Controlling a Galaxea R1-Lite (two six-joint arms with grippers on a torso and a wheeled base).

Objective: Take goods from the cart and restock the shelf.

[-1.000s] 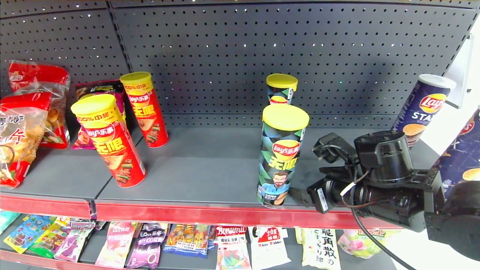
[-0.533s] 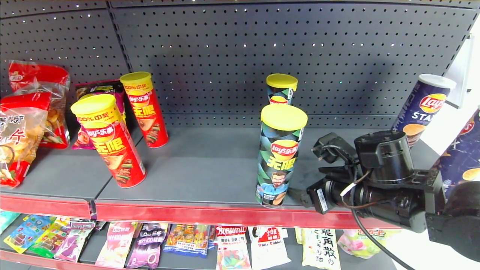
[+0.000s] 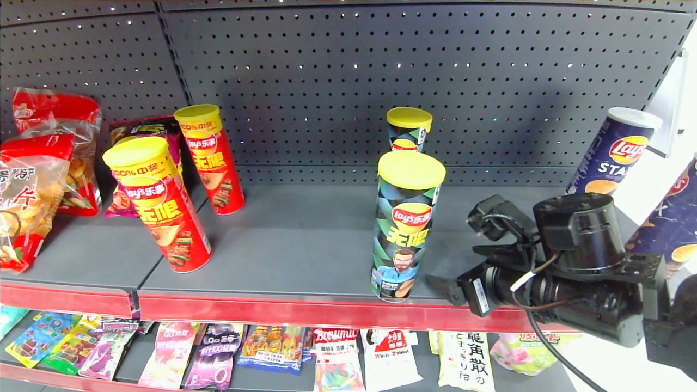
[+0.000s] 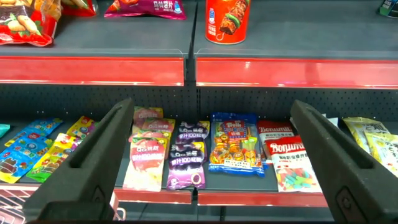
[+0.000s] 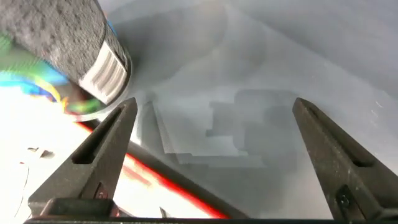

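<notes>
Green-patterned and capped with a yellow lid, the chip can (image 3: 405, 228) stood upright at the front of the grey shelf (image 3: 305, 239), just behind its red lip. The right gripper (image 3: 454, 267) sat just beside the can on its right, level with its lower half. Its jaws were spread wide, clear of the can and holding nothing.

A matching can (image 3: 408, 129) stood behind it near the pegboard. Two red cans (image 3: 163, 207) stood well to the left, a blue can (image 3: 612, 155) at the far right, and snack bags (image 3: 32, 179) at the far left. The left gripper (image 4: 211, 109) hung lower, facing the candy bags (image 4: 186, 162) on the lower shelf (image 4: 261, 198), with its jaws wide apart and empty.
</notes>
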